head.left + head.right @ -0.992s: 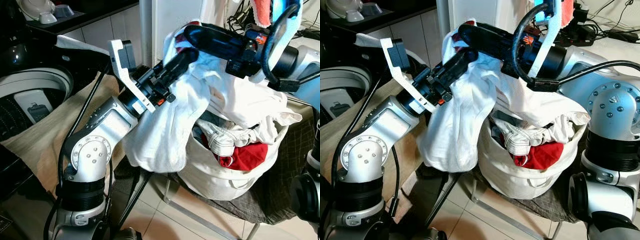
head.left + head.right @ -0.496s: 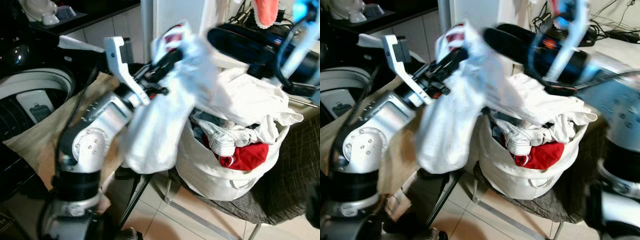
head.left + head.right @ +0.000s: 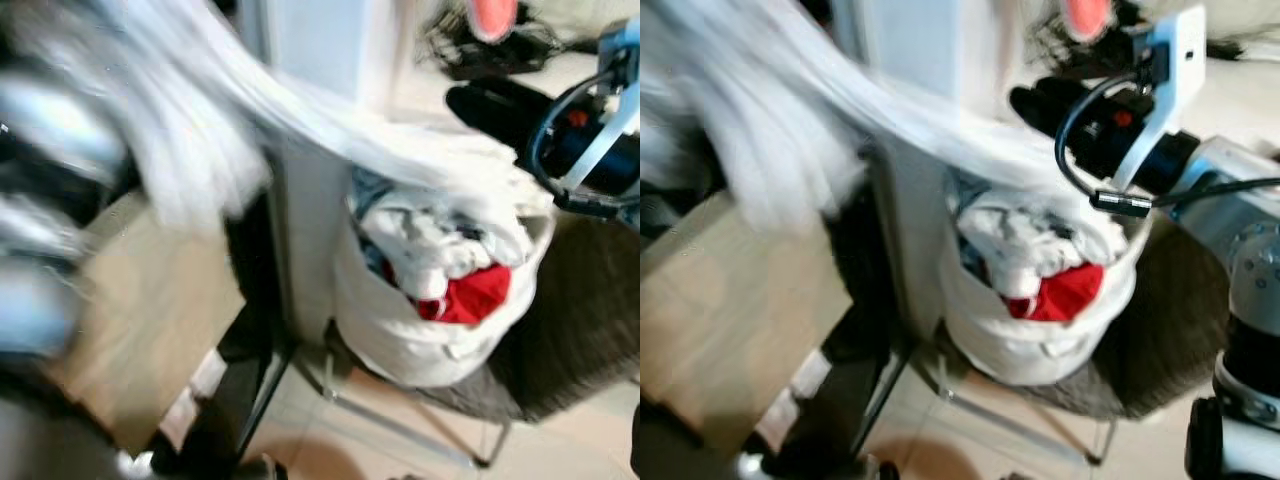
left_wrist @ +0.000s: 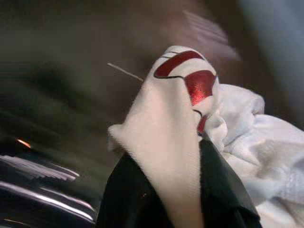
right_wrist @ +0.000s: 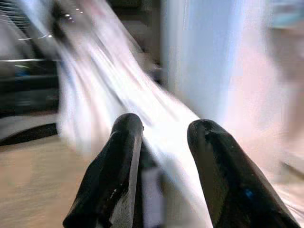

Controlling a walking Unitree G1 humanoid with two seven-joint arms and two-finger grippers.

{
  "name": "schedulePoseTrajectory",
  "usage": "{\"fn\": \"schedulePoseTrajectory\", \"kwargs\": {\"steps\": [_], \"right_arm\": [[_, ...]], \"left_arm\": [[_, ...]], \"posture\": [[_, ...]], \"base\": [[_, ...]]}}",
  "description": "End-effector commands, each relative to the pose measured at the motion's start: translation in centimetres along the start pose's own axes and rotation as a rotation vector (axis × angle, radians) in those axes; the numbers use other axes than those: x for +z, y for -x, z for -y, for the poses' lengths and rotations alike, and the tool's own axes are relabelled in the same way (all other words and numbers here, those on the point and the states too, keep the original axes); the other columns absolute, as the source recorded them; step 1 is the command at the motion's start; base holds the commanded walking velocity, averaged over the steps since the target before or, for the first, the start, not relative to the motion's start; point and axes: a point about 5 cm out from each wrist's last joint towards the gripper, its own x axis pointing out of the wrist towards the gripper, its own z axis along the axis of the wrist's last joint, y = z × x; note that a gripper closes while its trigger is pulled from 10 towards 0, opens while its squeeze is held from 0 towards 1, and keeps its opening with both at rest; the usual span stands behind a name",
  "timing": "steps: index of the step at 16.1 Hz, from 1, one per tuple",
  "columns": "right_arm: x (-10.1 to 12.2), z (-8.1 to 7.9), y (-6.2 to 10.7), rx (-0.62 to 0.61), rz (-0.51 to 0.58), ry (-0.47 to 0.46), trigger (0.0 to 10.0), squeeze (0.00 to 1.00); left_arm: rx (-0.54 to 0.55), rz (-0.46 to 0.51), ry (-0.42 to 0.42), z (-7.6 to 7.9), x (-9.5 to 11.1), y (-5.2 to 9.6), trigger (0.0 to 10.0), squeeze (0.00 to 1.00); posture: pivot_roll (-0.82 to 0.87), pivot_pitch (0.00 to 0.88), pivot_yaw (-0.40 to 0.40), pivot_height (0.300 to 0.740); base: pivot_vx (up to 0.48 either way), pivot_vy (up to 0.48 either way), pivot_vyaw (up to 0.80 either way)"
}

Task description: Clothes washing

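A white garment (image 3: 200,130) with a red print (image 4: 197,85) stretches in a blurred band from the upper left down to the white laundry basket (image 3: 400,340). My left gripper (image 4: 164,156) is shut on its edge, the cloth pinched between the black fingers. My left arm is a blur at the far left. The basket is heaped with white clothes and a red garment (image 3: 470,295). My right gripper (image 3: 480,100) hovers above the basket's right side, its fingers (image 5: 126,142) apart with nothing between them; the white garment runs beyond them.
The basket rests on a chair with dark fabric (image 3: 570,340) and metal legs. A white cabinet or pillar (image 3: 310,60) rises behind it. A tan sheet (image 3: 150,330) lies at the lower left over tiled floor. Cables sit on the counter at the back right.
The left arm has swung up and left, dragging the white garment out of the basket into a taut band. The right gripper now stands clear of it. The view has shifted and blurred.
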Motion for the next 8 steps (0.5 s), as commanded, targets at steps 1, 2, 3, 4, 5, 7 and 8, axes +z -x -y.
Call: {"fn": "schedulePoseTrajectory", "kwargs": {"steps": [1,2,3,4,5,7,8], "right_arm": [[0.2,-0.1,-0.2,-0.009,0.014,0.014,10.0,0.00],[0.0,-0.3,-0.3,-0.010,0.019,0.010,10.0,0.00],[-0.1,-0.4,-0.3,-0.006,0.019,0.006,10.0,0.00],[-0.3,-0.6,-0.5,0.001,0.015,0.005,10.0,0.00],[-0.6,-0.8,-0.6,0.013,0.008,0.001,10.0,0.00],[-0.9,-1.0,-0.7,0.028,-0.006,0.002,10.0,0.00],[-1.0,-1.1,-0.8,0.034,-0.011,0.000,10.0,0.00]], "left_arm": [[0.303,0.192,-0.183,-5.5,4.4,-0.7,0.0,0.00],[0.408,0.222,-0.270,-7.8,5.4,-0.8,0.0,0.00],[0.395,0.198,-0.306,-7.9,5.1,-0.9,0.0,0.00],[0.349,0.148,-0.330,-7.2,3.7,-1.1,0.0,0.00],[0.249,0.045,-0.320,-5.6,1.1,-1.2,0.0,0.00],[0.095,-0.071,-0.305,-2.4,-2.1,-0.9,0.0,0.00],[0.026,-0.113,-0.292,-0.9,-3.3,-0.5,0.0,0.00]], "posture": [[-0.05,0.000,0.101,0.740],[-0.05,0.000,0.101,0.740],[-0.05,0.000,0.102,0.740],[-0.05,0.000,0.101,0.740],[-0.05,0.000,0.100,0.740],[-0.04,0.000,0.087,0.740],[-0.04,0.000,0.084,0.740]], "base": [[0.000,0.000,0.00],[0.000,0.000,0.00],[0.000,0.000,0.00],[0.000,0.000,0.00],[0.000,0.000,0.00],[0.000,0.000,0.00],[0.000,0.000,0.00]]}}
